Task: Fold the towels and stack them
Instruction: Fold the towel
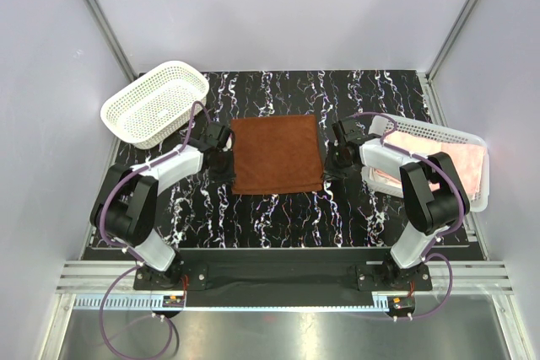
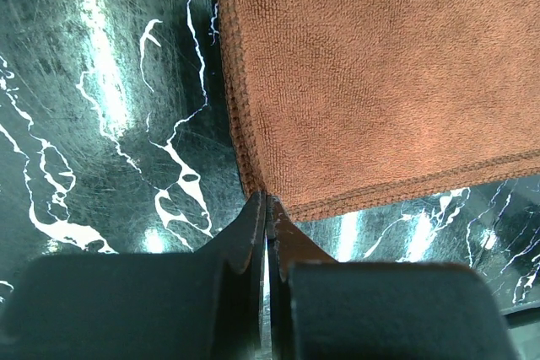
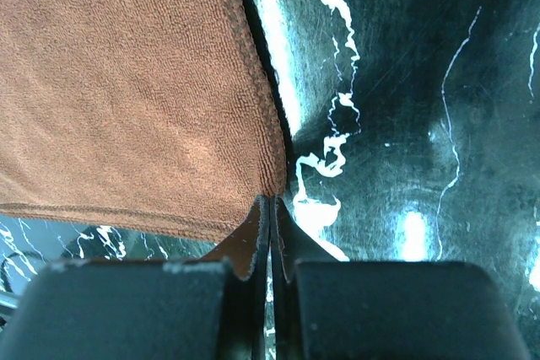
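A brown towel (image 1: 277,153) lies flat in the middle of the black marbled table (image 1: 278,217). My left gripper (image 1: 226,168) sits at the towel's near left corner. In the left wrist view its jaws (image 2: 267,200) are pressed together with the corner of the towel (image 2: 380,82) pinched at the tips. My right gripper (image 1: 331,171) sits at the near right corner. In the right wrist view its jaws (image 3: 270,201) are likewise closed on the corner of the towel (image 3: 126,99). Both grippers are low, at the table surface.
An empty white perforated basket (image 1: 156,103) stands at the back left. A white basket (image 1: 460,137) at the right holds pink towels (image 1: 443,162), close behind my right arm. White walls enclose the table.
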